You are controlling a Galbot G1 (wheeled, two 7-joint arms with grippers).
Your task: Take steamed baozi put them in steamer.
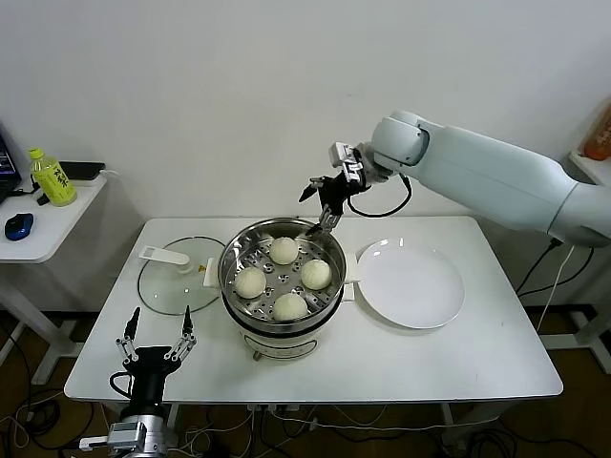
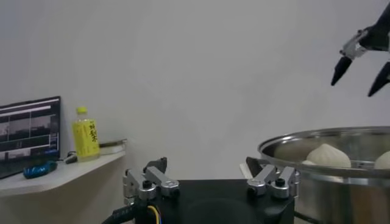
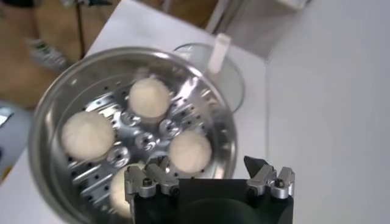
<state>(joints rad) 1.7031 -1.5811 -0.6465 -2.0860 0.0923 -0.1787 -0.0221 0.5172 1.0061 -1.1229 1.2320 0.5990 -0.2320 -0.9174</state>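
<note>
Lab/office rm, plain white wall (image 1: 239, 95), side desk w/ monitor (image 2: 29, 135), floor cables (image 1: 286, 425)

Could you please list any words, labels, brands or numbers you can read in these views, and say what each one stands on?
No text can be read in any view.
Yellow bottle: its label carries dark marks, too small and blurred to read.
Monitor: it shows lines and panels, nothing legible.
Steamer, glass lid and white plate: no markings visible.
</note>
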